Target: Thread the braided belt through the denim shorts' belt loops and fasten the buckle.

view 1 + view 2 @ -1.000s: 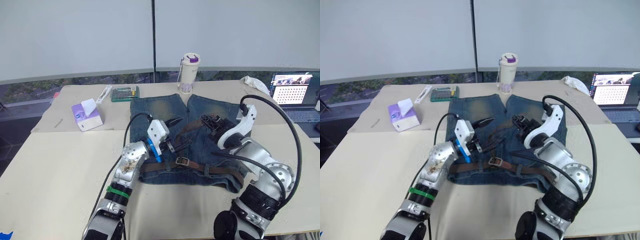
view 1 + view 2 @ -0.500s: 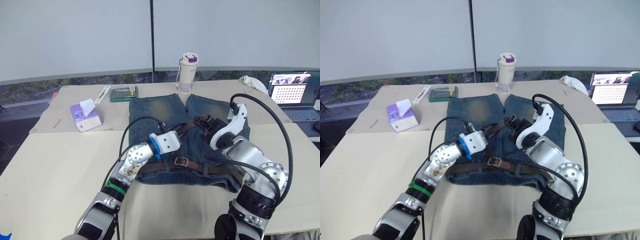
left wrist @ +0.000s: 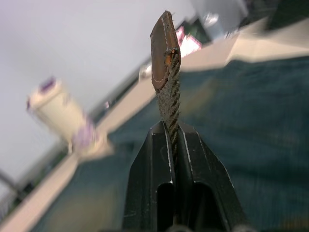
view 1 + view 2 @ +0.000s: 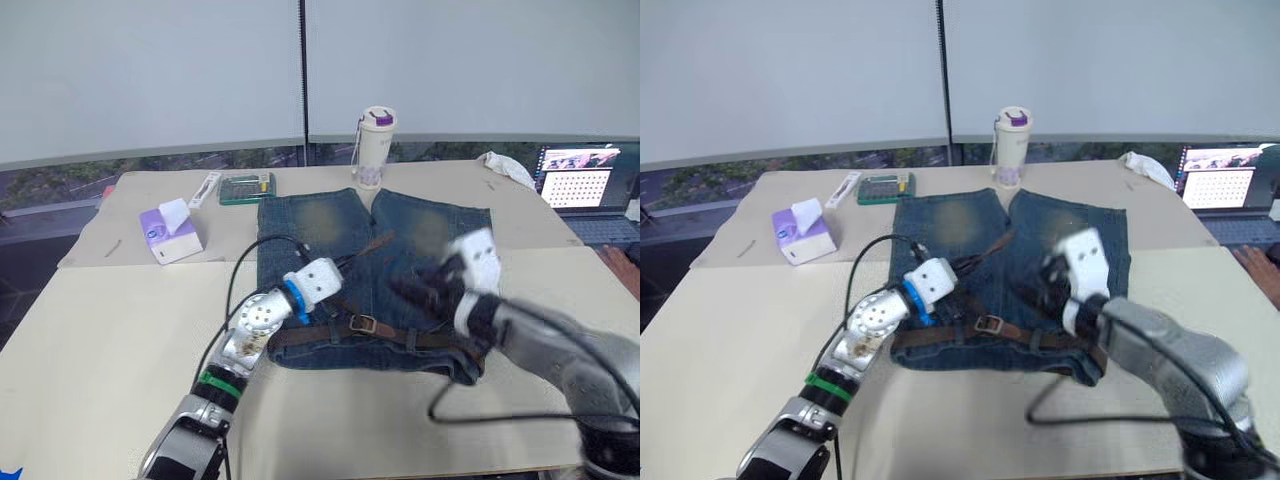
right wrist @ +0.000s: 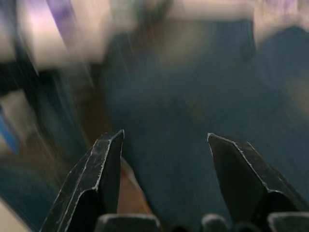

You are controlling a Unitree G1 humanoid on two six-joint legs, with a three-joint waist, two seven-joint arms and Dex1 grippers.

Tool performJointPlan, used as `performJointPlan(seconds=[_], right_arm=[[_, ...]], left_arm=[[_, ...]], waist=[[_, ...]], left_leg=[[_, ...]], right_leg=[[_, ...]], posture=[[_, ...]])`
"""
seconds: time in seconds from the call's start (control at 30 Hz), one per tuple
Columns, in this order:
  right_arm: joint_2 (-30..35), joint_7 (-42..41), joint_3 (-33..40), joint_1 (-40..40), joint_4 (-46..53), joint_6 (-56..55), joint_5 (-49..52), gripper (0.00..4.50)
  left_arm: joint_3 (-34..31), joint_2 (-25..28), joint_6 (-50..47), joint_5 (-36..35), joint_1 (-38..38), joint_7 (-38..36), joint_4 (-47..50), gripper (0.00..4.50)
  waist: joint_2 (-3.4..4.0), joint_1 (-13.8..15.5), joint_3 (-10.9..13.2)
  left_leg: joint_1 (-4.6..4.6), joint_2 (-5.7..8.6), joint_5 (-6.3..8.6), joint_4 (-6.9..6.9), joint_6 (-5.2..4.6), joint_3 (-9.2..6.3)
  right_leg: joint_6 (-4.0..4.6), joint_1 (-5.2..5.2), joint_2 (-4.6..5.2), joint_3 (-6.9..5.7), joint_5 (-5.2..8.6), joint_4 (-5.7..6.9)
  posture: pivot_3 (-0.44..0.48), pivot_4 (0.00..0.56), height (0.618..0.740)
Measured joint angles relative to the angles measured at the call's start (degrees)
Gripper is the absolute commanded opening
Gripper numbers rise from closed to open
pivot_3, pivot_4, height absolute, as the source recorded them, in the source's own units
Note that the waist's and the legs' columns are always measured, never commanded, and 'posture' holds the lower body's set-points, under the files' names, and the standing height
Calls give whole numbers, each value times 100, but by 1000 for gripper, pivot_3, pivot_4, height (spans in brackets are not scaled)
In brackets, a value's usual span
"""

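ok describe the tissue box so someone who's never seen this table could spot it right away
Start at the denim shorts spread in the middle of the table, then look toward the robot's left. The tissue box sits apart on the tan mat, nearer than the green case. It is the only purple box, with a white tissue sticking out of its top.

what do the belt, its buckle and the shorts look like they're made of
Belt: dark brown woven cord, matte, with a smooth, probably leather tip; the plaited texture shows where the left gripper pinches it. Buckle: looks like metal, pale and slightly shiny. Shorts: blue denim, faded yellowish on the legs.
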State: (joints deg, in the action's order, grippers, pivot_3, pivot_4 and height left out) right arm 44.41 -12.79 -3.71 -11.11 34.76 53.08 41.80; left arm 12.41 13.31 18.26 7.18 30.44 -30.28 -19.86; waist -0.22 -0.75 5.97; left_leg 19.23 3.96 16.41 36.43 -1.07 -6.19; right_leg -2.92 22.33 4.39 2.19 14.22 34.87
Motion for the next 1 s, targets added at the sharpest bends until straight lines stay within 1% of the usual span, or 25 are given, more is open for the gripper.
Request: performJointPlan(seconds=[0.1,0.23,0.43,0.53,0.6,0.67,0.73,0.77,0.83,0.87,0.9,1.0], right_arm=[[146,-440,-734,135,-62,-478,-803,2878],[95,-592,-941,165,-239,-786,-1396,2878],[-339,-675,-1200,102,-598,-904,-2033,2878],[-339,-785,-1259,86,-634,-904,-2268,2878],[-360,-836,-1268,87,-665,-904,-2356,2476],[-503,-830,-1224,89,-694,-904,-2445,1821],[-515,-850,-1173,91,-689,-913,-2493,1251],[-499,-876,-1163,92,-677,-959,-2555,789],[-275,-1015,-1210,92,-651,-1313,-2867,172],[-115,-1077,-1245,92,-662,-1558,-3093,32],[-16,-1094,-1280,92,-673,-1706,-3231,32],[439,-1044,-1583,35,-1115,-3044,-4463,32]], left_arm=[[3,71,-93,-7,-3,-56,180,0],[-2,191,-152,-7,-20,-66,257,0],[4,241,-191,-8,-191,-70,296,0],[4,245,-192,-8,-191,-70,300,0],[4,244,-192,-8,-191,-69,301,0],[5,241,-192,-7,-190,-69,301,0],[11,244,-191,-4,-190,-69,302,0],[18,252,-189,-1,-190,-78,302,0],[66,321,-185,20,-190,-173,303,0],[125,392,-186,55,-191,-235,303,0],[158,434,-186,73,-191,-276,303,0],[405,679,-171,229,-191,-576,303,0]], waist=[[-3,14,6],[-5,70,6],[-2,160,5],[-3,165,5],[-2,161,5],[-2,153,5],[-2,154,4],[-2,157,4],[0,164,3],[0,167,4],[0,167,4],[0,154,4]], left_leg=[[1,2,-1,6,2,-2],[2,4,-1,14,3,-5],[4,8,0,15,3,-8],[4,10,1,15,2,-8],[3,10,1,15,2,-8],[3,8,0,15,4,-9],[3,9,0,15,4,-9],[4,9,0,16,3,-10],[3,13,1,16,2,-9],[3,13,1,16,2,-9],[3,14,1,16,3,-9],[0,15,-4,16,10,-6]], right_leg=[[2,-1,5,3,-1,3],[4,-2,7,7,-2,2],[8,1,11,12,-5,2],[8,0,12,12,-5,2],[8,0,12,12,-5,3],[9,1,10,13,-5,4],[9,0,11,13,-5,5],[9,0,11,13,-5,4],[8,0,14,11,-5,4],[8,-1,14,8,-5,4],[8,-1,13,7,-5,4],[8,0,11,6,-5,4]], posture=[[0,150,740],[0,150,740],[0,150,740],[0,150,740],[0,150,740],[0,150,740],[0,150,740],[0,150,740],[0,150,740],[0,150,740],[0,150,740],[0,150,740]])
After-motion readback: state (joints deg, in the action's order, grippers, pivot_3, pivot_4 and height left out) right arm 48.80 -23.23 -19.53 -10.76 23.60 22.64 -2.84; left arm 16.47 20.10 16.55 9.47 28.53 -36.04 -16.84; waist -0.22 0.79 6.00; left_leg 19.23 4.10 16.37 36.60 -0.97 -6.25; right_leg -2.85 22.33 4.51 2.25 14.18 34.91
